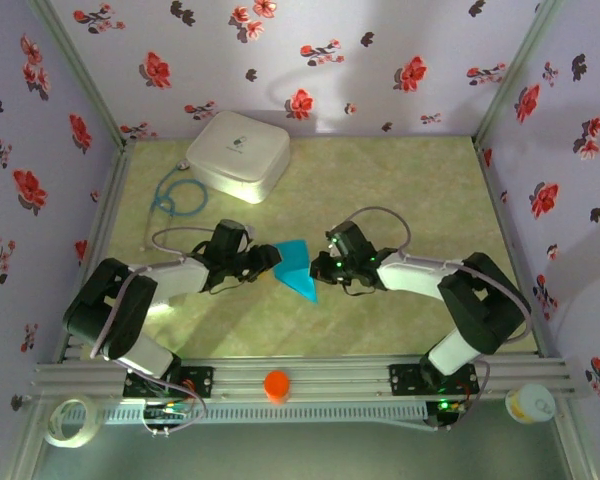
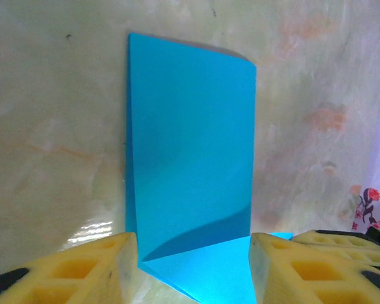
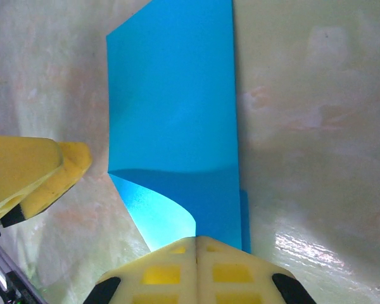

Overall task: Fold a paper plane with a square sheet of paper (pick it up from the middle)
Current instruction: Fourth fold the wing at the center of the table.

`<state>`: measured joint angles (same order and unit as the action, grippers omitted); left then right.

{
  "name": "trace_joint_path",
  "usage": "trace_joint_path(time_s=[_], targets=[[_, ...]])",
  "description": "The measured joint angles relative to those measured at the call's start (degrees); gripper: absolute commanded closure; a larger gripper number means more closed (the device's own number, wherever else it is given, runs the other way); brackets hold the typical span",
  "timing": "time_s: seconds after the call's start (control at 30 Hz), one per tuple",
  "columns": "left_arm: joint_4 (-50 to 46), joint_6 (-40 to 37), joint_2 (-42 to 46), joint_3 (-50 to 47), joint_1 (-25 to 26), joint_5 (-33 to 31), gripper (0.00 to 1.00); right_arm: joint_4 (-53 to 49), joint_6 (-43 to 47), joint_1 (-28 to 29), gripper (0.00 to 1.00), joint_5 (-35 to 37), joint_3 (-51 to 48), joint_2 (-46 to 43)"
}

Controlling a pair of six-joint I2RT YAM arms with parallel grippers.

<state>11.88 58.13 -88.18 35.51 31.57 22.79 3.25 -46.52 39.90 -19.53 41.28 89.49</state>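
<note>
Early fold step: square sheet of paper lay mid-table btw both arms, partly bent, one flap curling up off the surface, sheet already creased into layers. Right gripper was pressed together, apparently pinching the sheet's edge at the lifted flap. Left gripper stood spread, a finger each side of the sheet, not gripping. Next move prob needs: carry flap across, line up edges, press crease flat w/o sliding the paper
</note>
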Motion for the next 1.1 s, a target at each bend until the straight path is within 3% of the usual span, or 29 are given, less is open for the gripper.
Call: trace_joint_path(time_s=[0.43, 0.93, 1.1], targets=[[0.5, 0.0, -3.4, 0.7, -0.2, 2.1, 0.44, 3.0, -0.2, -1.3, 0.95, -1.7, -2.5, -0.9], [5.5, 1.6, -8.2, 3.1, -0.9, 5.2, 0.54, 4.7, -0.3, -2.0, 0.94, -2.6, -3.5, -1.4], [9.5, 3.6, -10.3, 3.1, -2.7, 6.9, 0.63, 4.7, -0.2, -2.1, 0.94, -3.0, -3.6, -1.4]])
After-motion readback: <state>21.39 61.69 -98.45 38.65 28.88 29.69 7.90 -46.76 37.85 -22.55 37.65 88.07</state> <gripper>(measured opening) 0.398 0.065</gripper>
